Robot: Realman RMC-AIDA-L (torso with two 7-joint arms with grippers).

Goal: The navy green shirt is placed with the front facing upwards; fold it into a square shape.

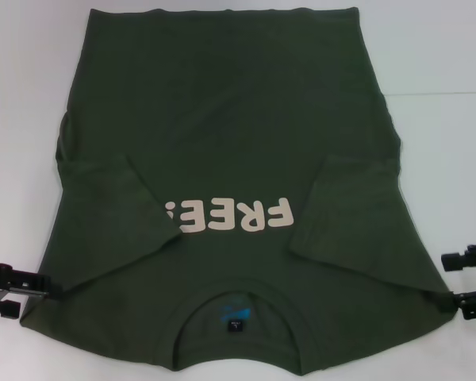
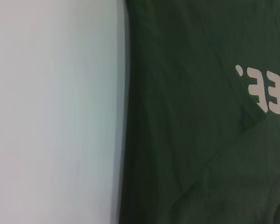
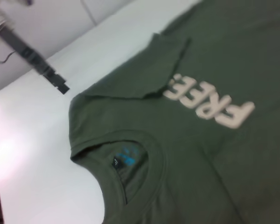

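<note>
The navy green shirt [image 1: 222,119] lies flat and face up on the white table [image 1: 444,143], its collar [image 1: 238,290] toward me. Cream "FREE!" lettering [image 1: 230,216] reads upside down. Both sleeves are folded in over the chest, the left [image 1: 111,214] and the right [image 1: 357,214]. My left gripper [image 1: 24,294] is open at the left shoulder corner, low over the table. At the right shoulder corner my right gripper [image 1: 452,282] stands open, its nearer finger above the cloth edge. The right wrist view shows the shirt [image 3: 200,163] and a left finger [image 3: 56,81]. The left wrist view shows the shirt's side [image 2: 186,140].
White table surrounds the shirt, with a seam line [image 1: 436,94] at the far right. The shirt's hem reaches the far edge of the head view. A small blue neck label [image 1: 234,317] sits inside the collar.
</note>
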